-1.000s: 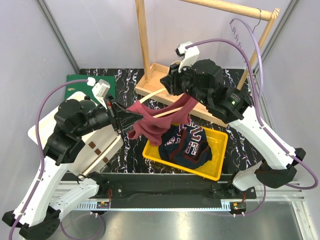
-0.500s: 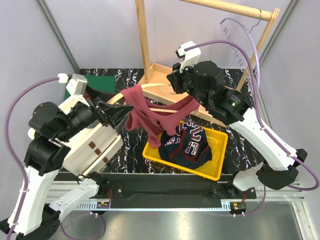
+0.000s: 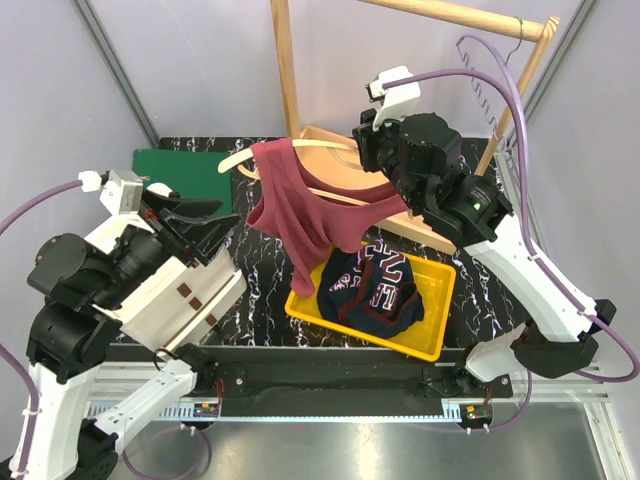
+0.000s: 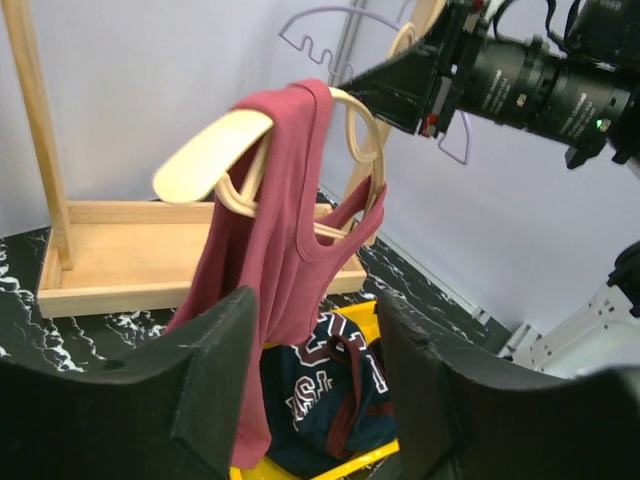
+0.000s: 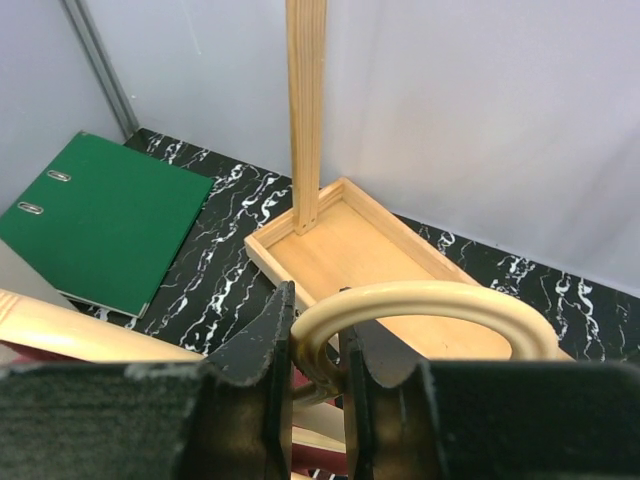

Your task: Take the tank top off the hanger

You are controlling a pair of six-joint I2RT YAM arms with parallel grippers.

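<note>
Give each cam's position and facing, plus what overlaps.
Top external: above and behind the arm bases, looking down on the table; both arms show.
Left wrist: on the left arm, facing the tank top on the hanger; open left gripper frames the bottom.
Right wrist: looks past the right gripper, shut on the hanger, toward the rack base and green binder.
Shared: hanger and rack base appear in all three.

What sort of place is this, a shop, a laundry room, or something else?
Probably a robot test booth in a lab: a left arm and a right arm stand at a marbled table, plain grey walls box it in, and the wooden rack and yellow bin look like props.
</note>
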